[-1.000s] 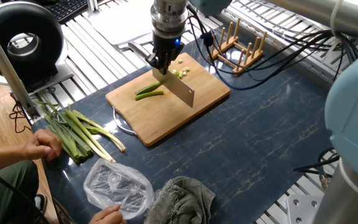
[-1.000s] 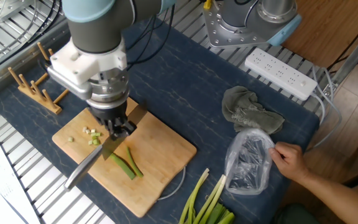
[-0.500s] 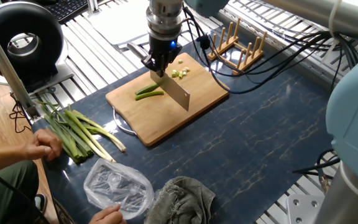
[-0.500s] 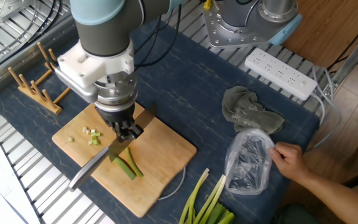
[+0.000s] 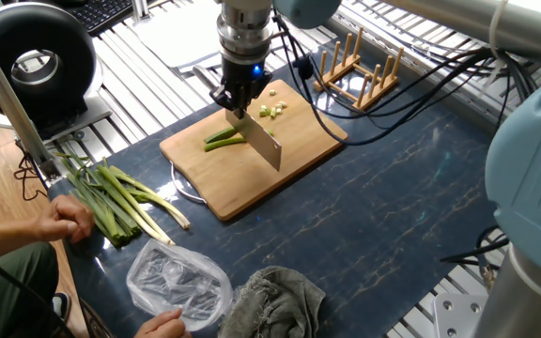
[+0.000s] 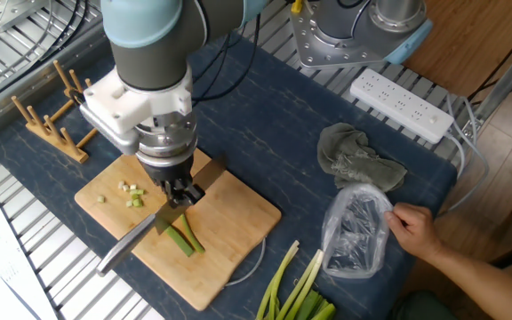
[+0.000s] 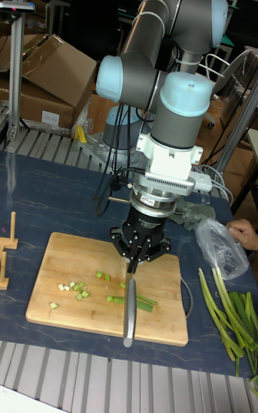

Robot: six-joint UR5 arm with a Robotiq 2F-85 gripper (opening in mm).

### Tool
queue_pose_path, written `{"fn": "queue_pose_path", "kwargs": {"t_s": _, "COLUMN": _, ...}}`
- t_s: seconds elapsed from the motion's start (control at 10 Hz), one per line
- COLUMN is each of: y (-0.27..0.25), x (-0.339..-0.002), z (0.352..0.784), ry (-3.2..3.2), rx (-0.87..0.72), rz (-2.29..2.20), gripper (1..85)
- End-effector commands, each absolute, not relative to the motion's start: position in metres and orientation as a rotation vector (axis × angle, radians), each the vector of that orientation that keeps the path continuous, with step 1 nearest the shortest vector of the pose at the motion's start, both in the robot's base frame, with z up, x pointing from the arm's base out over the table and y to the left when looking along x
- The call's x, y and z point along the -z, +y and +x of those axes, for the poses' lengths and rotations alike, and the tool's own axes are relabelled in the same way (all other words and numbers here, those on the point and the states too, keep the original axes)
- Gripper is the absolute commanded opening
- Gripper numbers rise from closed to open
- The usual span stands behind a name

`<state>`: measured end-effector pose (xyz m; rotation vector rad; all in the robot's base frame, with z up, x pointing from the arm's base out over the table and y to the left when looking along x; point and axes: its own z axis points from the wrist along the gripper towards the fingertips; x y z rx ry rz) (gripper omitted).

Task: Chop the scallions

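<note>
Two short green scallion stalks [image 5: 224, 139] [image 6: 186, 238] [image 7: 145, 302] lie on the wooden cutting board [image 5: 294, 148] [image 6: 238, 218] [image 7: 61, 262]. Small chopped bits [image 5: 270, 110] [image 6: 132, 195] [image 7: 75, 289] sit near the board's far end. My gripper [image 5: 236, 99] [image 6: 181, 191] [image 7: 139, 261] is shut on a knife [image 5: 264, 146] [image 6: 128, 248] [image 7: 130, 309]. The blade stands edge-down across the stalks, at or just above them. A bundle of uncut long scallions [image 5: 120, 200] [image 6: 297, 289] [image 7: 228, 312] lies on the table beside the board.
A person's hand [image 5: 69, 220] rests by the bundle, another holds a clear plastic bag [image 5: 178, 282] [image 6: 356, 231] [image 7: 221, 248]. A grey cloth [image 5: 275, 299] [image 6: 357, 160], a wooden rack [image 5: 360, 70] [image 6: 53, 123] and a power strip [image 6: 403, 105] surround the board.
My gripper has shifted the knife along the board, away from the chopped bits and over the two stalks. The stalks and the hands have stayed put.
</note>
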<state>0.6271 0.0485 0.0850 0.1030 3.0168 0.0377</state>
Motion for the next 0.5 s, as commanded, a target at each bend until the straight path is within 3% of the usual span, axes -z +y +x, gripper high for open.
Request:
{"fn": "queue_pose_path", "kwargs": {"t_s": 0.0, "y": 0.050, "x": -0.076, "z": 0.636, "ry": 3.003, "rx": -0.044, "rz": 0.122, "gripper": 1.3}}
{"fn": "queue_pose_path", "kwargs": {"t_s": 0.4, "y": 0.050, "x": -0.058, "z": 0.662, "ry": 2.960, "rx": -0.055, "rz": 0.112, "gripper": 1.3}}
